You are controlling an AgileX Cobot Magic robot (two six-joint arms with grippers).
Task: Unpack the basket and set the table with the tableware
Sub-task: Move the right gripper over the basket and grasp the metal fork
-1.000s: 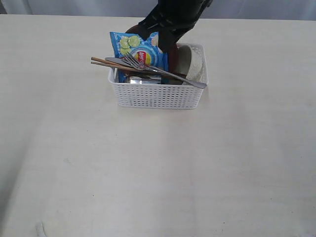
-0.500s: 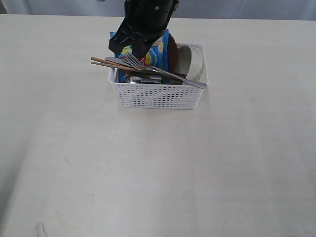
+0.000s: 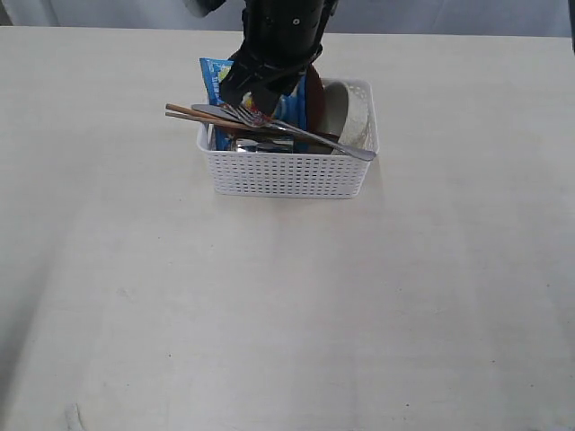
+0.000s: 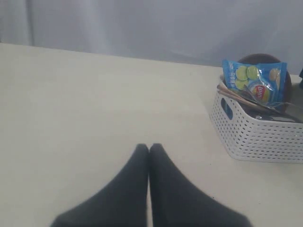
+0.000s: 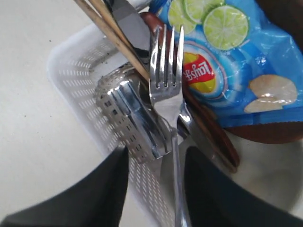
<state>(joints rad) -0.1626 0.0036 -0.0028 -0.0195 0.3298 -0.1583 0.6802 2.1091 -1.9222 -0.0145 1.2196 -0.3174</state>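
- The table [image 3: 287, 314], a broad pale cream top with faint grain, fills the exterior view; the basket stands on its far half, near the middle
- The basket [image 3: 287, 175] is a white plastic bin with grid sides, upright, with all the tableware inside it or lying across its rim
- The right gripper [image 5: 156, 189] hangs over the basket's left part, in front of the bag; its jaws are spread, one on each side of the fork's handle, with a gap showing on both sides
- The left gripper [image 4: 149, 156] is well above bare table, well apart from the basket, its two dark fingers pressed together with nothing between them
- A brown round plate [image 3: 314, 94] stands on edge toward the back of the basket
- A blue chips bag [image 4: 255, 82] stands upright against the plate's front
- A pale round bowl [image 3: 350, 112] is tipped on its side in the basket's right end, just beside the plate
- A shiny steel cup [image 5: 128, 113] lies on its side low against the front wall, under the cutlery
- The steel fork [image 5: 165, 90] lies slanted over the cup, tines toward the bag, its handle reaching the basket's front right rim
- The steel knife [image 5: 130, 28] lies beside the fork, its blade toward the left rim
- Two wooden chopsticks [image 3: 184, 113] lie side by side, their ends poking out past the left rim
- A reddish-brown wooden spoon [image 5: 215, 139] lies under the fork, close to the bottom of the bag
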